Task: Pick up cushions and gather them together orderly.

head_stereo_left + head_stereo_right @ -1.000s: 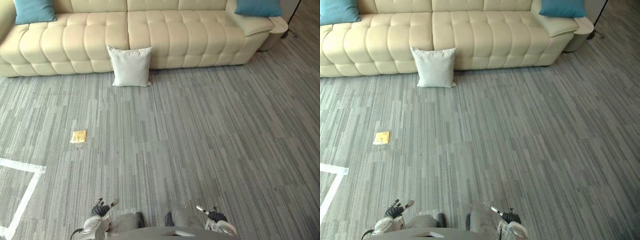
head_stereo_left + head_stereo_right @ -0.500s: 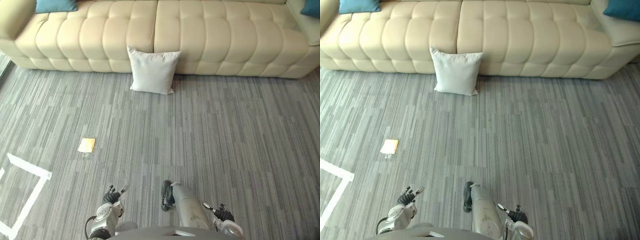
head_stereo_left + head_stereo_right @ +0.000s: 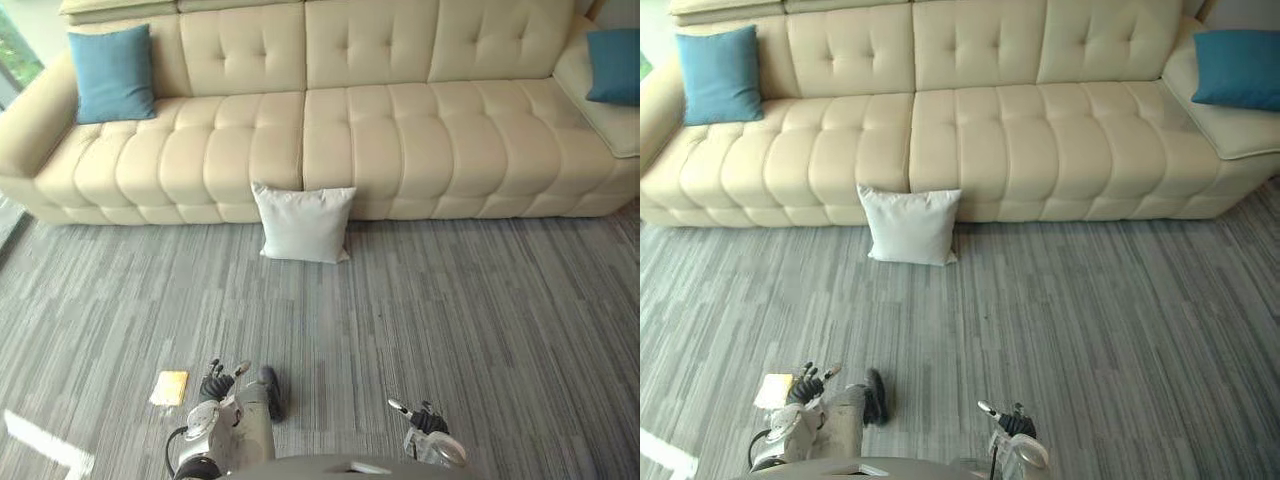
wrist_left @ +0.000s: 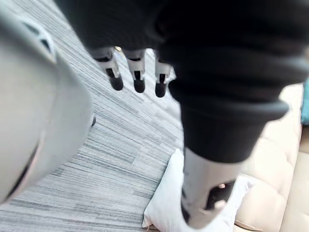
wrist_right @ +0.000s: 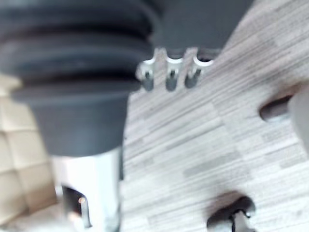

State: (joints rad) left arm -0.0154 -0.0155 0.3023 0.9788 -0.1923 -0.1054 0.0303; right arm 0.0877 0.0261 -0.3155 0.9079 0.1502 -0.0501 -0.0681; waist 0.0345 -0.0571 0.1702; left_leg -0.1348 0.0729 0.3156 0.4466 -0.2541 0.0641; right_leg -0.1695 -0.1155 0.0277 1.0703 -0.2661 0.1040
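A white cushion stands on the grey carpet, leaning against the front of the cream sofa; it also shows in the left wrist view as the white cushion. One blue cushion rests at the sofa's left end, another blue cushion at its right end. My left hand hangs low at the bottom left, fingers relaxed and holding nothing. My right hand hangs at the bottom right, fingers straight and likewise with nothing in it. Both hands are well short of the white cushion.
A small yellow card lies on the carpet beside my left hand. White tape marks the floor at the bottom left. Grey striped carpet stretches between me and the sofa.
The camera has moved closer to the sofa and tilted up, bringing the backrest and both blue cushions into sight. The hands hang as before, holding nothing.
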